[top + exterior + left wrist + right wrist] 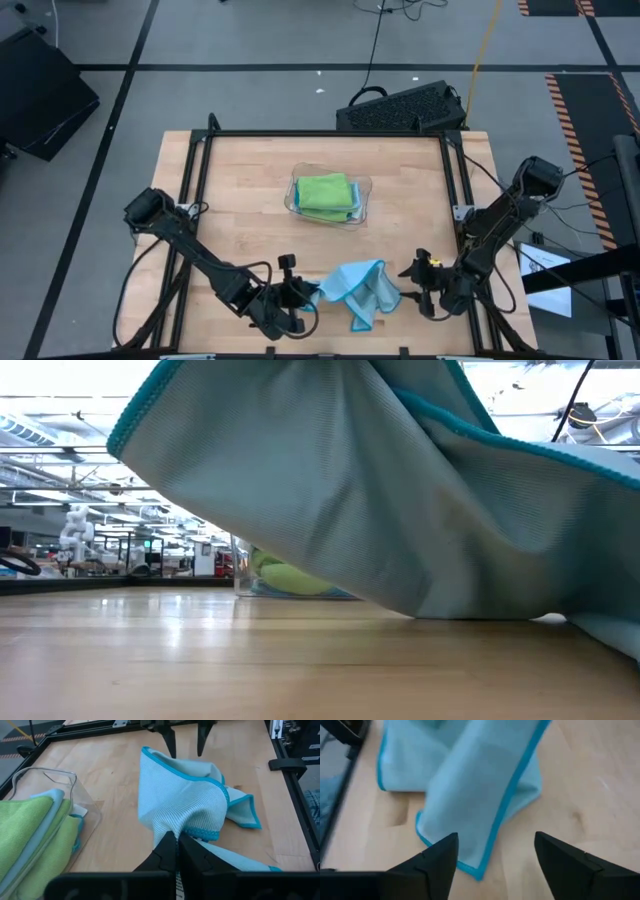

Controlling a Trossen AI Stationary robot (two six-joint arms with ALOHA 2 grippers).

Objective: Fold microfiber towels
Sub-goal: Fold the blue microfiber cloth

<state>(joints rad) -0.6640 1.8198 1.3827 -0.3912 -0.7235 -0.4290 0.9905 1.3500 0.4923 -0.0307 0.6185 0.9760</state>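
A light blue microfiber towel (358,290) lies crumpled near the table's near edge, raised at its left side, where my left gripper (308,293) is shut on it. In the low view the towel (330,480) slopes down to the wood at the right. My right gripper (411,273) stands open just right of the towel; its fingers (437,857) sit at either side of the towel's hemmed near corner (470,865) without touching it. Folded lime green towels (325,192) lie stacked in a clear tray (366,188) at mid-table. My left gripper (177,845) pinches a gathered bunch of the towel beside its darker blue hem (200,832) between its two fingers. The fingers slant down from the table's left. The towel rises to the hold in folds, while its right part (245,812) rests on the table.
The clear tray (50,772) with green towels (30,830) stands beyond the blue towel toward the far side. Black frame rails (455,190) run along the table's sides. A black keyboard-like box (400,108) sits past the far edge. Bare wood (240,210) lies left of the tray.
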